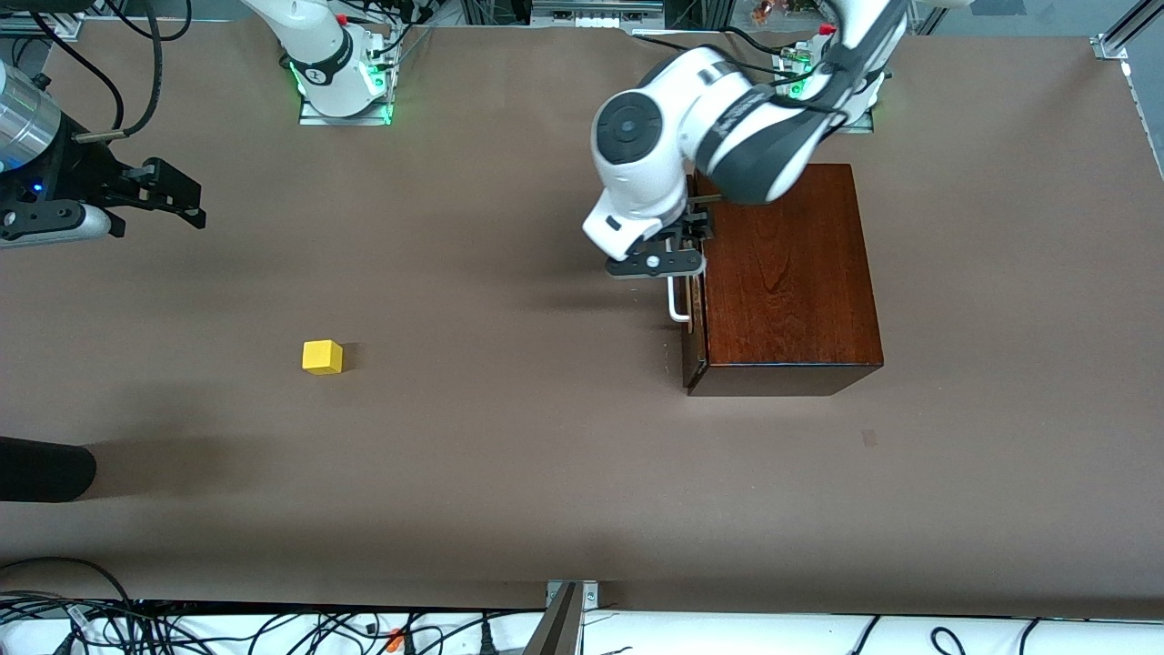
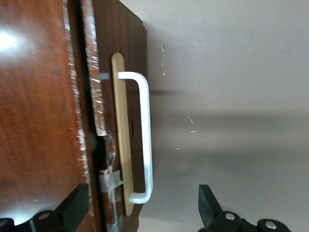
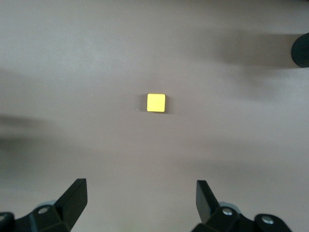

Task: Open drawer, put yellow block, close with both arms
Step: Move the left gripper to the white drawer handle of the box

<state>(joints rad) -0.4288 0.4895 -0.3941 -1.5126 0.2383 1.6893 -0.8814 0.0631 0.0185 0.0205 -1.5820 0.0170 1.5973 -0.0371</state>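
So the left gripper (image 1: 684, 238) sits right at the drawer (image 1: 693, 309) front of the dark wooden box (image 1: 787, 273), fingers spread wide and not gripping anything. In the left wrist view one finger (image 2: 72, 212) lines up with the box body and the other (image 2: 210, 208) is out over bare table, with the white handle (image 2: 145, 135) in the gap between them. The drawer looks shut or barely cracked (hard to say which).

What worries me: if those fingers close where they are, one could land on the box edge instead of slipping under the bar, and a pull would then drag the whole box or just slip off.

The yellow block (image 1: 322, 357) sits alone on the table, well apart from the box toward the right arm's end. The right gripper (image 1: 173, 196) hovers high up, fingers apart and empty. In its wrist view the block (image 3: 156, 102) is close to the centre.
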